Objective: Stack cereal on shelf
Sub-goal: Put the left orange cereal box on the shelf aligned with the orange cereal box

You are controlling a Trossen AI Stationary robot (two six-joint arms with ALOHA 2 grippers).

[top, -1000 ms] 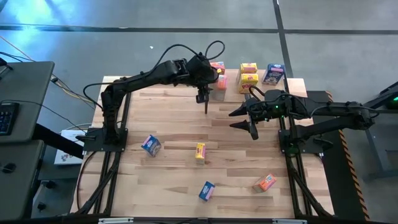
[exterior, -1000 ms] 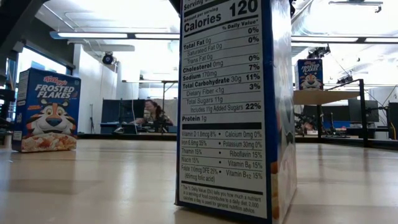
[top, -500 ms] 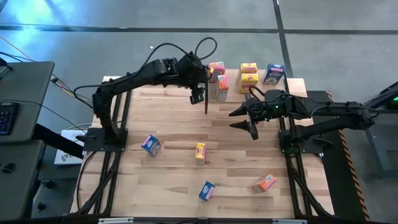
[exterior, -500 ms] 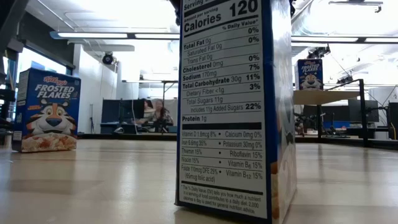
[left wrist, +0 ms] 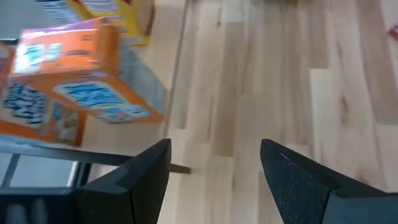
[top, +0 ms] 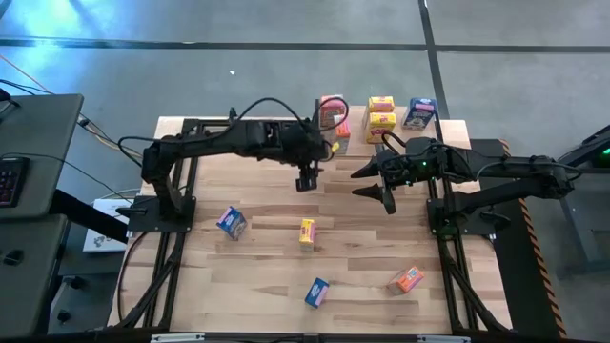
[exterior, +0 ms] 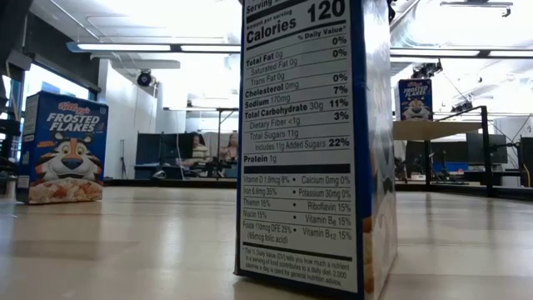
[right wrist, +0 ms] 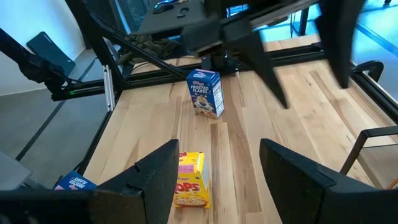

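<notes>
Orange-pink cereal boxes (top: 334, 118) stand on the shelf (top: 456, 130) just beyond my left pincer (top: 306, 178), whose fingers are apart with nothing between them. My right pincer (top: 374, 183), fingers apart too, hangs over the bench (top: 257, 276), with a yellow box (top: 306, 232) and blue box (top: 231, 222) below it.

In the low view, the tall nutrition panel (exterior: 301, 142) at center frame reads "Calories 120", then "Total Fat 0g", "Cholesterol 0mg", "Sodium 170mg", "Total Carbohydrate 30g 11%", "Total Sugars 11g", "Includes 11g Added Sugars 22%" and "Protein 1g". At the left edge, the blue box (exterior: 62, 147) reads "Frosted Flakes". The small blue box (exterior: 415, 99) at upper right also reads "Frosted Flakes". In the right wrist view, the yellow box (right wrist: 190, 180) at lower center shows "OPS".
</notes>
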